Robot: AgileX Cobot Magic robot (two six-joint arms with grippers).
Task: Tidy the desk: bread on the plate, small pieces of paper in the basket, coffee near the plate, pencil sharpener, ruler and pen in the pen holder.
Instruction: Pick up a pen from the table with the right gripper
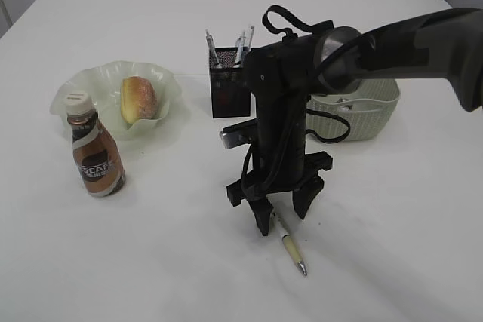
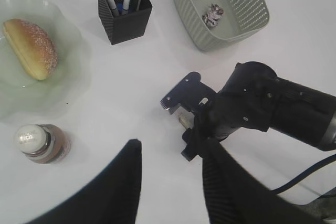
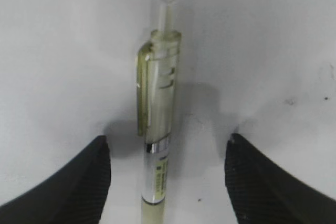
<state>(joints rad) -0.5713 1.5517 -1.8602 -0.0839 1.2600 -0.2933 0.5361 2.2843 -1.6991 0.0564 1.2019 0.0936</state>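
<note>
A pale yellow pen (image 1: 291, 245) lies on the white table, its clip end (image 3: 157, 119) between my right gripper's (image 3: 168, 148) fingers. That gripper (image 1: 285, 215) points straight down and is open, with a finger on each side of the pen and a gap to it on both. My left gripper (image 2: 173, 153) hangs open above bare table, beside the right arm (image 2: 262, 108). The bread (image 1: 138, 100) lies on the green plate (image 1: 75, 84). The coffee bottle (image 1: 96, 152) stands just in front of the plate. Paper pieces (image 2: 212, 14) lie in the basket (image 1: 370, 115). The pencil sharpener and ruler are hidden or out of view.
The black mesh pen holder (image 1: 226, 88) with pens in it stands behind the right arm, between plate and basket. Bare white table stretches in front of the pen and to its right.
</note>
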